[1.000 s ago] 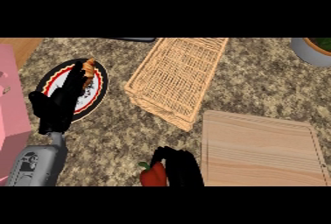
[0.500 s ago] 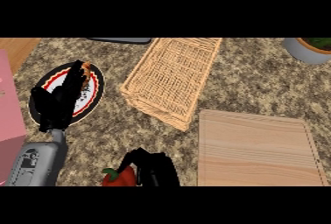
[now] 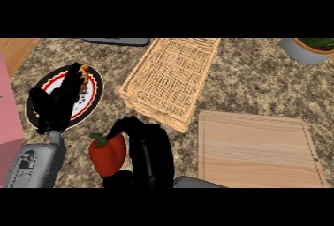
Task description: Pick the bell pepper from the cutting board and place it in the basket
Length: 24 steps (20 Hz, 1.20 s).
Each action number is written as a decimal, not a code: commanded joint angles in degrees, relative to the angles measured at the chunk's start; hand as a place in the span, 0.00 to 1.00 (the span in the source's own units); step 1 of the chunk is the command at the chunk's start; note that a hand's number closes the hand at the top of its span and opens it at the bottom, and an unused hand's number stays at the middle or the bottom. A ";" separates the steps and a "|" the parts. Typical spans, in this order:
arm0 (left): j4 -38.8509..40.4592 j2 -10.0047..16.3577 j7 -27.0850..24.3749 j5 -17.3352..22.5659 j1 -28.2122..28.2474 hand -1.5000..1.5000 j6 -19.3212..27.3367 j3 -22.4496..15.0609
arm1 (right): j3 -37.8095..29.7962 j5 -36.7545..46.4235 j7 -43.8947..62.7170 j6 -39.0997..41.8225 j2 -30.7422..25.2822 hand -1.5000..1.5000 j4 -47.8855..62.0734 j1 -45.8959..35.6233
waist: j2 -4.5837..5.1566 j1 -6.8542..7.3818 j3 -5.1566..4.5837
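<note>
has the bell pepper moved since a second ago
Yes. The bell pepper, held in the right hand, has shifted left, farther from the left edge of the cutting board.

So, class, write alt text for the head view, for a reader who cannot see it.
The right hand holds a red bell pepper over the speckled counter, between the wooden cutting board and a plate, short of the woven basket. The left hand hangs open over the plate.

Even, diffuse, moderately bright light; thin soft shadow along basket (image 3: 171, 79) edge (counter (image 3: 261, 88) uniformly lit).
</note>
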 commanded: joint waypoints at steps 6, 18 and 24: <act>0.73 -0.45 -0.19 -0.22 -1.26 0.50 -0.04 -0.37 | -11.02 -1.75 14.29 -4.96 0.22 1.00 9.82 -21.81 | 0.24 0.95 -0.14; 1.14 -1.00 -2.11 -1.04 -0.19 0.50 0.27 -0.78 | -13.37 -9.48 21.12 -0.09 0.21 1.00 33.29 -44.89 | 0.72 1.04 -0.12; -0.24 -2.14 0.54 -1.52 -2.37 0.50 1.01 -1.96 | -9.85 -15.85 18.22 -1.62 0.22 1.00 42.91 -45.10 | 1.30 1.65 -0.08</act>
